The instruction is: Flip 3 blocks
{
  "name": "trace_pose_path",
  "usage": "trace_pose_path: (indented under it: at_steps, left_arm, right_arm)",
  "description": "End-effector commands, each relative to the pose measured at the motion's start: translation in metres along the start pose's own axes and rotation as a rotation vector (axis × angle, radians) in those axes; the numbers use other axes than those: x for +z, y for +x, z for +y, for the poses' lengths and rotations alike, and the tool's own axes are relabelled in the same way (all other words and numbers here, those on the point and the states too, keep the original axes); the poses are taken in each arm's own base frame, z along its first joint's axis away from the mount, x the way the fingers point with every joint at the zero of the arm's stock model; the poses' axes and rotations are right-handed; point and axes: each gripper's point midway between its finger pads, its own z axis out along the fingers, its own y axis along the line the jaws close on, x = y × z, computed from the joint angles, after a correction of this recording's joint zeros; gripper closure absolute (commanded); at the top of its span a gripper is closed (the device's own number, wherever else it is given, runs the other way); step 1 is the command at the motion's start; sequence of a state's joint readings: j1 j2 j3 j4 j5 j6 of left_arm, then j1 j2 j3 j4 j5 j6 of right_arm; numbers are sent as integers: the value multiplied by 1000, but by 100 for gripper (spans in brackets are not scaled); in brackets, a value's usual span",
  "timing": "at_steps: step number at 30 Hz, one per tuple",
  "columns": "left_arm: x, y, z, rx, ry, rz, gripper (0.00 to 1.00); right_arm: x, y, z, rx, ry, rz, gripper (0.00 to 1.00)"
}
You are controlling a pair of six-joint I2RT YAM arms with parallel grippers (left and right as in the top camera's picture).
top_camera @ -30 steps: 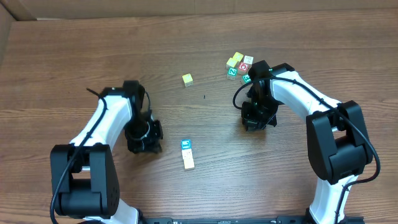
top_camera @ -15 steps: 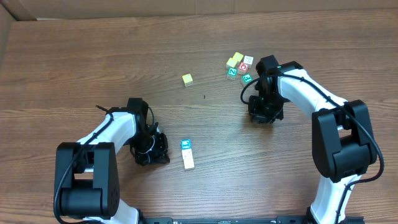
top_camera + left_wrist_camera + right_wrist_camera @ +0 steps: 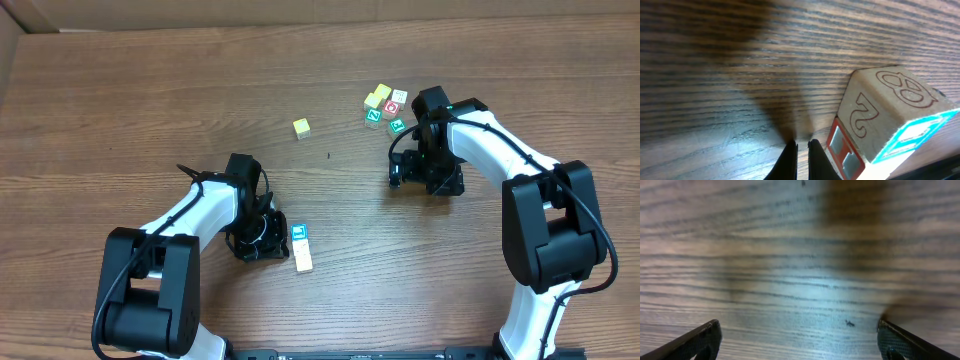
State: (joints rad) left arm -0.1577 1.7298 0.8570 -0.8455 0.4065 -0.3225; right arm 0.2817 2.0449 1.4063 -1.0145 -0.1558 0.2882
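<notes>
The left gripper sits closed and empty beside the blue block, the right gripper gapes wide, and flips seemingly remain.

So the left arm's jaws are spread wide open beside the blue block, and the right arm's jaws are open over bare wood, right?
Not quite. The left arm's jaws are shut, tips close together, as the left wrist view shows. They are beside the blue block, and the right arm's jaws are open over bare wood.
</notes>
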Motion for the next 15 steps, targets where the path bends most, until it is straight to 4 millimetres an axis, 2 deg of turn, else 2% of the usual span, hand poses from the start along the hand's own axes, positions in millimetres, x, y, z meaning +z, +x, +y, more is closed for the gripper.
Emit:
trace_pose_path:
  at_steps: [1, 9, 15]
  left_arm:
    - [6, -2, 2, -6, -13, -1, 96]
    - [6, -7, -3, -2, 9, -21, 96]
    - [6, -7, -5, -1, 21, -21, 96]
  right_arm:
    - [-2, -13, 3, -7, -14, -54, 0]
    - [-6, -44, 15, -31, -61, -182, 0]
    - [-8, -53, 19, -38, -76, -220, 0]
